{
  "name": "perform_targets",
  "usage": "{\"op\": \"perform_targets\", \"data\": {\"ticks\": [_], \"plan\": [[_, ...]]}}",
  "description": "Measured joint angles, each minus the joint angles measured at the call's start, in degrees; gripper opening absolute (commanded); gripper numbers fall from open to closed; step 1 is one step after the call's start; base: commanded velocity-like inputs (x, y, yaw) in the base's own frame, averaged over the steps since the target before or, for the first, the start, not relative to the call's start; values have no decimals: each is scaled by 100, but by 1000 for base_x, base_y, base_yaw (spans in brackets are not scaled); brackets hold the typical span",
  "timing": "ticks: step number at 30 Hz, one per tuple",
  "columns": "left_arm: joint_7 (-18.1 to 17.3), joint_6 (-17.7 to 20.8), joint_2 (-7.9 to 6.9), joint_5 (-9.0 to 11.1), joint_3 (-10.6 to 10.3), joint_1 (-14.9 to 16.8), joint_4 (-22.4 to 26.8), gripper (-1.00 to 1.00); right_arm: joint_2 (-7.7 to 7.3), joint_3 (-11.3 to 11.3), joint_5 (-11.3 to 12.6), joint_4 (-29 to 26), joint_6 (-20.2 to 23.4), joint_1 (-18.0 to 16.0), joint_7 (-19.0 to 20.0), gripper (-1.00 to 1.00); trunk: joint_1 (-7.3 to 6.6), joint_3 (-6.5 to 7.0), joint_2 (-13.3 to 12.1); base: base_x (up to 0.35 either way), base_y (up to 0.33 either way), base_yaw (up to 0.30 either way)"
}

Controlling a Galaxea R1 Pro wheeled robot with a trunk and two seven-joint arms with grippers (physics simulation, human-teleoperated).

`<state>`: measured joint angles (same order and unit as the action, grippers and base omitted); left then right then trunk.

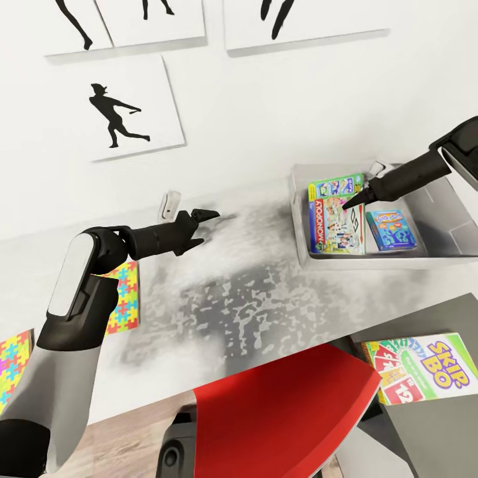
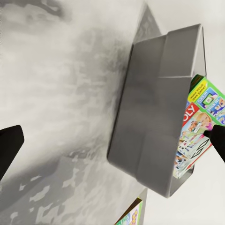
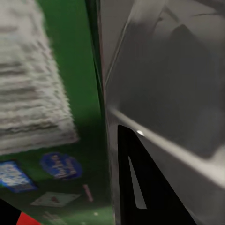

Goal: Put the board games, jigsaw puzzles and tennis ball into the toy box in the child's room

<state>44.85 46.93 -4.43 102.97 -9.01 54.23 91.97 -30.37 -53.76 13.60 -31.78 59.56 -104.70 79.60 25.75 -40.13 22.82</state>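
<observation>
The light-grey toy box (image 1: 438, 206) stands on the pale table (image 1: 265, 292) at the right. In it lie the white-green MONOPOLY board game (image 1: 338, 229) and a blue board game (image 1: 394, 230). My right gripper (image 1: 352, 202) reaches into the toy box, its tip just over the MONOPOLY box; its finger (image 3: 140, 187) sits beside a green box face (image 3: 51, 93). My left gripper (image 1: 202, 219) hovers open over the table, apart from the toy box (image 2: 150, 117). Two jigsaw puzzles (image 1: 123, 299) (image 1: 13, 365) lie at the left. The tennis ball and bed are out of view.
The SKIP-BO box (image 1: 425, 368) lies on the lower dark-grey cabinet top (image 1: 438, 431) at the right. A red chair (image 1: 285, 411) stands close in front of the table. A small white fitting (image 1: 171, 204) sits at the wall, under black silhouette pictures (image 1: 119, 109).
</observation>
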Motion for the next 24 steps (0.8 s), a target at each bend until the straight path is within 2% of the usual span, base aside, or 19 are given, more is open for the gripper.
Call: {"op": "perform_targets", "data": {"ticks": [24], "plan": [[0, 0, 0, 0, 0, -6, 0, 100, 4, 7, 0, 0, -114, 42, -15, -100, 0, 0, 0, 0, 0, 0]]}}
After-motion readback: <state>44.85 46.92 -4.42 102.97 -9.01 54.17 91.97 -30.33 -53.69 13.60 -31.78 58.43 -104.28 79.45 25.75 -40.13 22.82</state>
